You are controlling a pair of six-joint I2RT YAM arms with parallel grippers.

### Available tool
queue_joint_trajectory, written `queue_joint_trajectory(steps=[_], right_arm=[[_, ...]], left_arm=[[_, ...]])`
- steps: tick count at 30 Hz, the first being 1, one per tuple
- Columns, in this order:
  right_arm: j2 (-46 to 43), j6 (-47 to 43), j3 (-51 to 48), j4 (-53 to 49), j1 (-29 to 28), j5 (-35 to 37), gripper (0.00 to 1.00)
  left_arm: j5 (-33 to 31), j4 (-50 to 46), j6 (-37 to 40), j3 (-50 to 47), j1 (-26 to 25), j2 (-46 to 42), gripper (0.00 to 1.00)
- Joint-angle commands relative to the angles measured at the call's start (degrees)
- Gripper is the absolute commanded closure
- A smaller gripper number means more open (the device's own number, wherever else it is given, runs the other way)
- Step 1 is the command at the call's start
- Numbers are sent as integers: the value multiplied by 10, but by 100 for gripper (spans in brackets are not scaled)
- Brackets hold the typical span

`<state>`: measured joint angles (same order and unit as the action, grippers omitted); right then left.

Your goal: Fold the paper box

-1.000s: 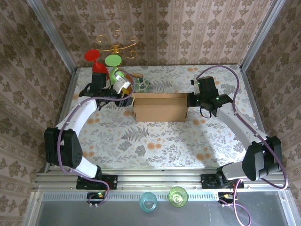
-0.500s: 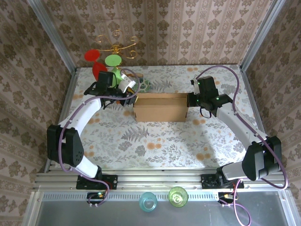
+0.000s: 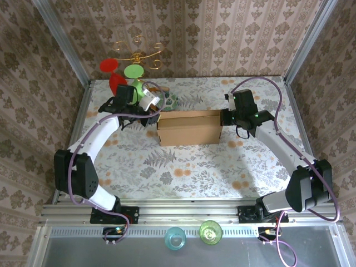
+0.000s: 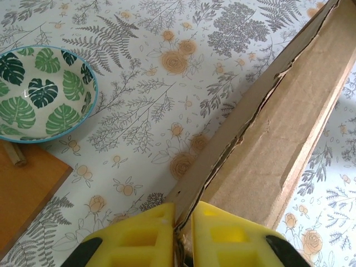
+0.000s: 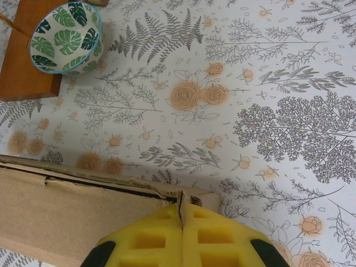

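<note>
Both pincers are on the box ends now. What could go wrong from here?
1. The left pincer pinches just the thin edge of the paper box wall, whose layers look frayed there; pulling may tear it or slip off.
2. The leaf-pattern bowl and wooden board sit close behind the box; swinging that end could knock them.

Paper box (image 4: pixel 278 139) running off the top right corner beyond the left end effector (image 4: pixel 182 219), its pinched edge hidden inside that grip, leaf-patterned bowl (image 4: pixel 39 92) cut off far to its left, wooden board (image 4: pixel 25 189) clipped at the near left, box wall leaving frame left of the right end effector (image 5: pixel 181 217)
</note>
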<state>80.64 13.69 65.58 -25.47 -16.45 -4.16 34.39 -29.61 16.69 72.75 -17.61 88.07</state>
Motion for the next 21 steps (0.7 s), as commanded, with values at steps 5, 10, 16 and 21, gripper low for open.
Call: queue_joint_trajectory(steps=[5,10,16,21], right_arm=[[17,3,7,-41,-4,-5,100],[19,3,9,-43,-4,-6,100],[19,4,9,-43,-4,-6,100],[19,4,8,-43,-4,-7,100]], left_arm=[[-36,-51,5,11,-8,-26,83],[-49,-55,1,5,-9,-42,73],[-51,-62,5,3,-9,-47,77],[-36,-67,-1,13,-11,-32,87]])
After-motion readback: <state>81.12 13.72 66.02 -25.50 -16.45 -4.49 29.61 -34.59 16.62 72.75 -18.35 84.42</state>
